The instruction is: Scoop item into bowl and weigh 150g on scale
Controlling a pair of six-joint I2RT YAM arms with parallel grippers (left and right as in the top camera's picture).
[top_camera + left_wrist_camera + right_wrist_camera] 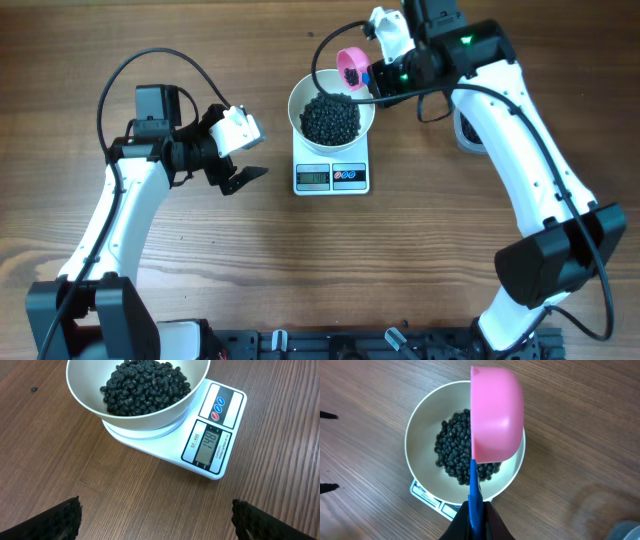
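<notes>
The white bowl (296,105) stands on the small white scale (332,177) and holds a heap of black beans (330,118). My right gripper (385,72) is shut on the blue handle (475,495) of a pink scoop (495,415), which hangs tilted over the bowl's (420,440) right rim with a few beans (351,72) in it. My left gripper (235,150) hovers open and empty left of the scale. In the left wrist view its fingers (60,520) frame bare wood, and the scale's (210,435) display reads 148 beside the bowl (85,397).
A pale round object (468,130) lies half hidden under the right arm, right of the bowl. One stray bean (34,389) lies on the wood behind the bowl. A dark rail (360,345) runs along the table's front edge.
</notes>
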